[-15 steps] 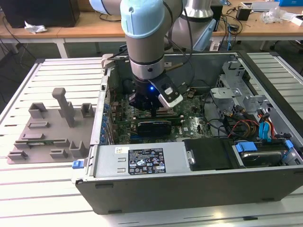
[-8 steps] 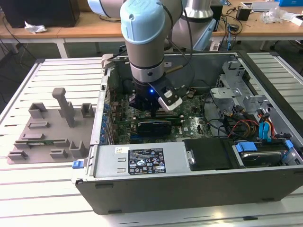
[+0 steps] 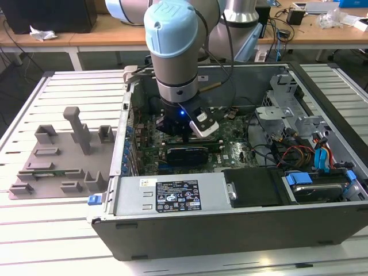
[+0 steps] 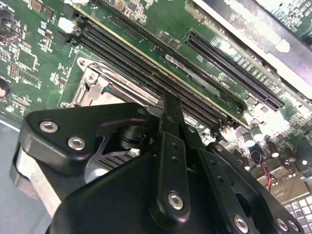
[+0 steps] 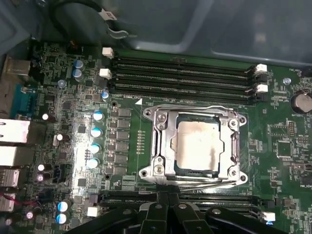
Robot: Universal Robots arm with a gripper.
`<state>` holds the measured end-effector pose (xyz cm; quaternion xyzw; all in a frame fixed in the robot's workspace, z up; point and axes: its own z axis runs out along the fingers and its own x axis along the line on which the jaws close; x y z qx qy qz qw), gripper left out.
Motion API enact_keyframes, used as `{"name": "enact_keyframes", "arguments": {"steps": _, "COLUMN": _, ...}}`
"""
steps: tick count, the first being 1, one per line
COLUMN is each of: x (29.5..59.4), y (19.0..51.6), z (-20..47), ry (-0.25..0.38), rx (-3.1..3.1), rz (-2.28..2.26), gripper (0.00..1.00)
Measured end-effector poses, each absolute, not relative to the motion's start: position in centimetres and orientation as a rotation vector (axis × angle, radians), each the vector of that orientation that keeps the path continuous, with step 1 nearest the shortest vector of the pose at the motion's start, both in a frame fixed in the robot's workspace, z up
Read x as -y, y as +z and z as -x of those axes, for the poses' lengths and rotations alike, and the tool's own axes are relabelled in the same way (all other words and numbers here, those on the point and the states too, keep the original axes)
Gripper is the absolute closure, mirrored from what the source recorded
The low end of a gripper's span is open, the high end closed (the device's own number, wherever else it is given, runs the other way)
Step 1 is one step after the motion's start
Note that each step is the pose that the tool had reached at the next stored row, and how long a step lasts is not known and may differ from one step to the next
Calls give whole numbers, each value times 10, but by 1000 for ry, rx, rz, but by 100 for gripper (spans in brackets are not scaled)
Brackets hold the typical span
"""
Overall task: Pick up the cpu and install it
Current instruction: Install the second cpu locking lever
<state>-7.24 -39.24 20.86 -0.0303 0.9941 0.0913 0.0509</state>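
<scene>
CPU [image 5: 196, 146] sits flat in the motherboard socket, silver top up with a smeared pale film across it, seen in the first wrist view. All four of its edges lie inside the window of the metal socket frame [image 5: 161, 146]; the frame's inner lip runs close along each side, with no visible tilt (corners look square to the frame). A thin wire lever [image 5: 204, 182] runs along the frame's edge nearest the gripper links.

Beyond the frame on one side: four black memory slots [image 5: 185, 73] with white end clips, parallel to the CPU's edge and set just apart from the frame. On the opposite side another pair of slots lies partly under the gripper's black linkage. A column of blue-topped capacitors [image 5: 96, 139] stands near the frame's third side; the green motherboard [image 5: 282, 141] past the fourth side carries only low parts.

Gripper [image 5: 168, 207] hangs just above the board at the socket's edge, near the CPU but not touching it. Its fingers are shut, and nothing shows in its hold. In the second wrist view the linkage [image 4: 168, 161] covers most of the socket, one frame corner [image 4: 90, 80] showing beside it.

Exterior view: arm [image 3: 175, 52] reaches straight down into the open computer case [image 3: 230, 224], walls well apart from the wrist. Grey moulded tray [image 3: 57, 155] lies outside the case, on the exterior view's left.
</scene>
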Motion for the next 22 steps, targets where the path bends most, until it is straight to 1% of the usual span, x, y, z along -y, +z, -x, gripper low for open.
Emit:
{"name": "enact_keyframes", "arguments": {"steps": 4, "x": 392, "y": 208, "z": 77, "ry": 289, "rx": -3023, "rz": 69, "gripper": 89}}
{"name": "enact_keyframes", "arguments": {"steps": 8, "x": 392, "y": 207, "z": 80, "ry": 323, "rx": -3018, "rz": 40, "gripper": 89}}
{"name": "enact_keyframes", "arguments": {"steps": 11, "x": 392, "y": 205, "z": 80, "ry": 335, "rx": -3014, "rz": -3, "gripper": 89}}
{"name": "enact_keyframes", "arguments": {"steps": 22, "x": 394, "y": 203, "z": 80, "ry": 334, "rx": -3002, "rz": -133, "gripper": 89}}
